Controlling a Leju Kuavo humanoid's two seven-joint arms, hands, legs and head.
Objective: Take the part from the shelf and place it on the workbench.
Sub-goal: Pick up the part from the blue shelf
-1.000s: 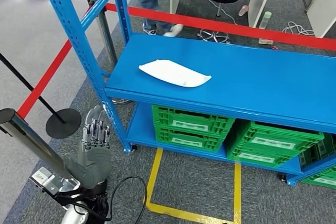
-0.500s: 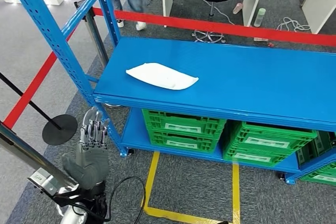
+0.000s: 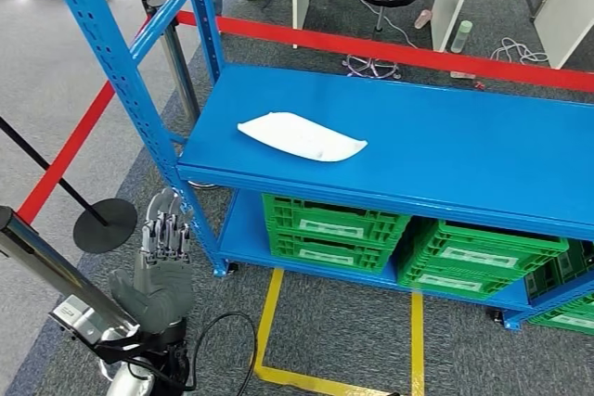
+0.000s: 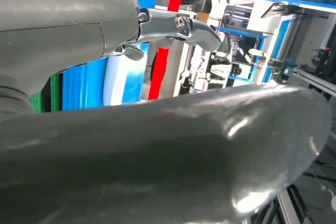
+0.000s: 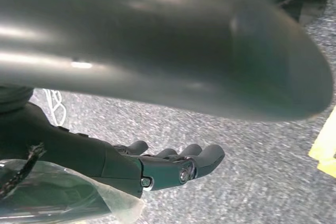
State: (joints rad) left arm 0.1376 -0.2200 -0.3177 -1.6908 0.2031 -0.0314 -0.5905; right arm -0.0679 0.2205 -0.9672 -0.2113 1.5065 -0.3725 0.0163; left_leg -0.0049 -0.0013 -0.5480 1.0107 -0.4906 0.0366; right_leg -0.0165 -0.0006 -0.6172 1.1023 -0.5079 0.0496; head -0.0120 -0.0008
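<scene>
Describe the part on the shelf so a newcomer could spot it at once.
Find the blue metal shelf with green crates on its lower level. On its upper deck, toward the left end, lies the part: a flat, white, elongated piece tapering to a point. It is the sole white thing on that blue deck.

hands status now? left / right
Left hand: open, holds nothing, raised below the shelf's front edge, fingers close together.
Right hand: fingers extended over the carpet, nothing gripped; open.
</scene>
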